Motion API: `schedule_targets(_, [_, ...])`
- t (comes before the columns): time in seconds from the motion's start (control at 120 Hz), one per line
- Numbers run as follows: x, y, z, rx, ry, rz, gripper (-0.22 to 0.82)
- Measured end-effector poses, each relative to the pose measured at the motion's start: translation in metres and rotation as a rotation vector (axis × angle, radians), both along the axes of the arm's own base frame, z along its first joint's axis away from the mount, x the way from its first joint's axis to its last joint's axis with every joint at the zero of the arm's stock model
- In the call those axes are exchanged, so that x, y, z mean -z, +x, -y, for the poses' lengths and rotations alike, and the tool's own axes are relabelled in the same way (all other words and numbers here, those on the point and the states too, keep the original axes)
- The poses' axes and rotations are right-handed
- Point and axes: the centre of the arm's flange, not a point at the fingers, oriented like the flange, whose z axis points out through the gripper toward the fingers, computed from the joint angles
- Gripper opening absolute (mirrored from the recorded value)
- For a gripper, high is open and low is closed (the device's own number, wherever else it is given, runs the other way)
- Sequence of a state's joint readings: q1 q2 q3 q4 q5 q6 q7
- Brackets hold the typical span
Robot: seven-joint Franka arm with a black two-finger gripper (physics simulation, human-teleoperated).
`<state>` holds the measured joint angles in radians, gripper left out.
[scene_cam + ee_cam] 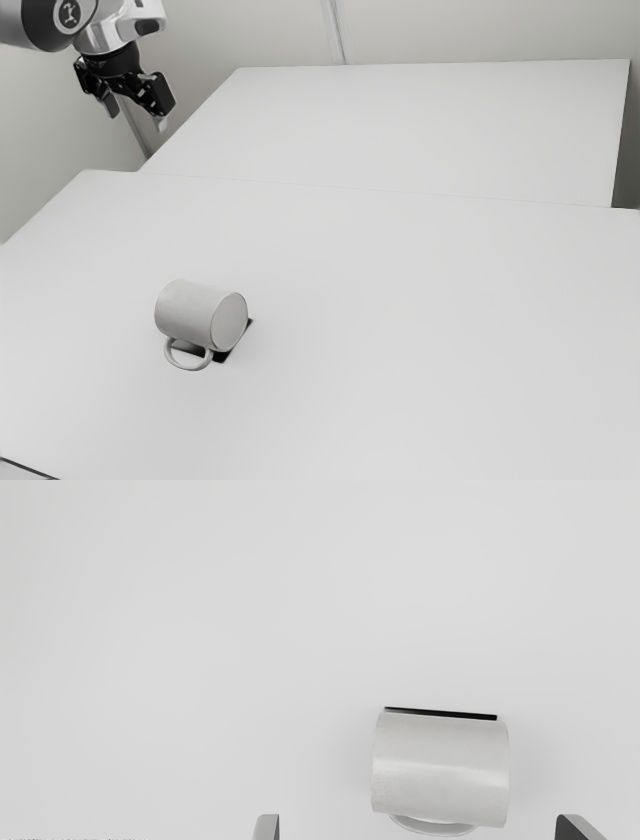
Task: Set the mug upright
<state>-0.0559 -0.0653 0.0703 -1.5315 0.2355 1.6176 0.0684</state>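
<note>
The gripper (pixel 137 116) is held raised, fingers spread wide, nothing gripped — the white mug (pixel 190 312) is seen lying on its side on the table (pixel 430 330), a flat black piece (pixel 220 356) partly covered by it.

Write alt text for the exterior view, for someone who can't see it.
A white cylindrical mug lies on its side on a plain white table, partly covering a thin black piece. At the upper left, a black two-finger gripper hangs open from a white-and-grey robot arm.

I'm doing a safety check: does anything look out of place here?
Yes: the mug lies on its side on the table rather than upright, and a flat black piece pokes out from beneath it.
</note>
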Motion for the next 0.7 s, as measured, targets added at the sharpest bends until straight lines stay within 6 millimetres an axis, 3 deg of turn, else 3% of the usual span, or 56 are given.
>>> schedule_targets(0.2, [0.015, -0.001, -0.004, -0.01, -0.016, -0.03, 0.6])
schedule_targets(0.308, [0.027, -0.003, -0.019, -0.043, -0.066, -0.052, 0.6])
schedule_targets(0.375, [0.043, -0.007, -0.043, -0.101, -0.155, -0.078, 0.6])
schedule_targets(0.533, [0.096, -0.029, -0.123, -0.299, -0.397, -0.149, 0.6])
schedule_targets(0.7, [0.145, -0.04, -0.154, -0.368, -0.566, -0.22, 0.6])
